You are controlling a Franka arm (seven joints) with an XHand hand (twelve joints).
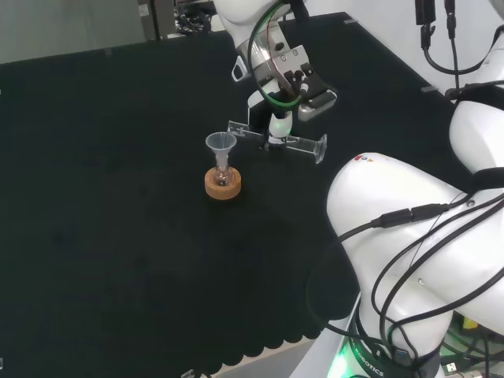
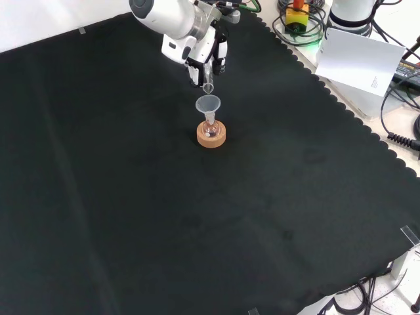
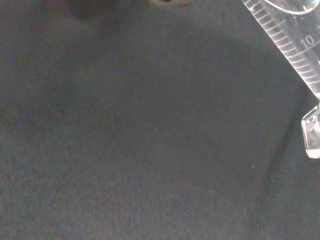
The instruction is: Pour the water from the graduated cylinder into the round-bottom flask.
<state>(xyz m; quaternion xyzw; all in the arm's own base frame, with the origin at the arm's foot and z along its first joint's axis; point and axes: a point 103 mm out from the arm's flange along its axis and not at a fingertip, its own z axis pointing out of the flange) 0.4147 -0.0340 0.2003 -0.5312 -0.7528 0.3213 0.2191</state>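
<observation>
- Gripping the measuring tube (image 1: 277,142) near its middle, the hand (image 1: 280,126) has its fingers curled round it and holds it almost level above the black cloth (image 1: 118,236).
- From the head view, the tube's mouth end points away from the hand toward the funnel (image 1: 220,144), ending just beside the funnel's rim, and its flat foot sticks out on the hand's other side.
- From the front view, the tube is seen end on, so the hand (image 2: 205,62) seems to hang straight behind the funnel (image 2: 209,104), with the tube's mouth (image 2: 208,87) just above the rim.
- Below the funnel, a small round flask (image 2: 210,128) sits in a cork ring (image 2: 211,138) on the cloth, close to the hand.
- The wrist view adds the tube's printed scale marks (image 3: 290,45) and its clear foot (image 3: 312,135) over bare cloth; whether water is in the tube, I cannot tell.
</observation>
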